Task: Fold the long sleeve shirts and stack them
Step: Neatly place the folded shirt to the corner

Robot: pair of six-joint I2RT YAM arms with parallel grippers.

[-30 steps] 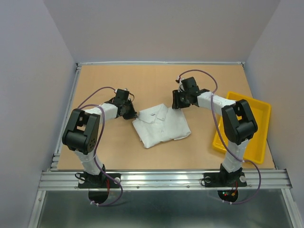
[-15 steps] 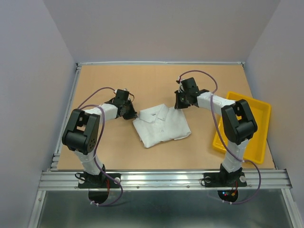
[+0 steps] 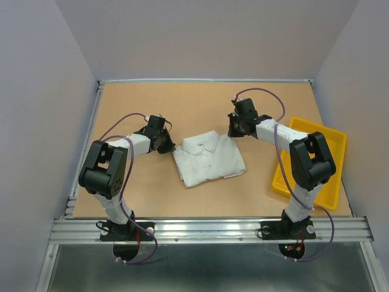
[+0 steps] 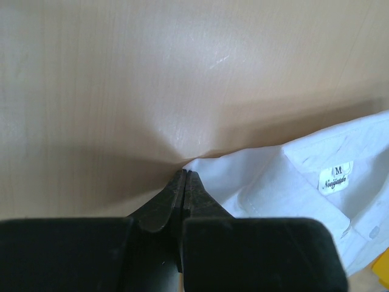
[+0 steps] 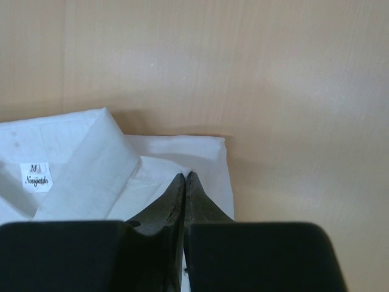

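Observation:
One white long sleeve shirt lies folded on the middle of the table, collar toward the back. My left gripper is at its back left corner. In the left wrist view the left gripper is shut, and the shirt is drawn to a point right at its tips. My right gripper is at the shirt's back right corner. In the right wrist view the right gripper is shut on a small pinch of the shirt beside the collar.
A yellow tray sits at the table's right edge, close to the right arm. Grey walls enclose the table on three sides. Bare wood lies behind the shirt and in front of it.
The right gripper has shut on the shirt's back right corner and shifted slightly right and back. The shirt has slid a little to the right. The left gripper stayed shut.

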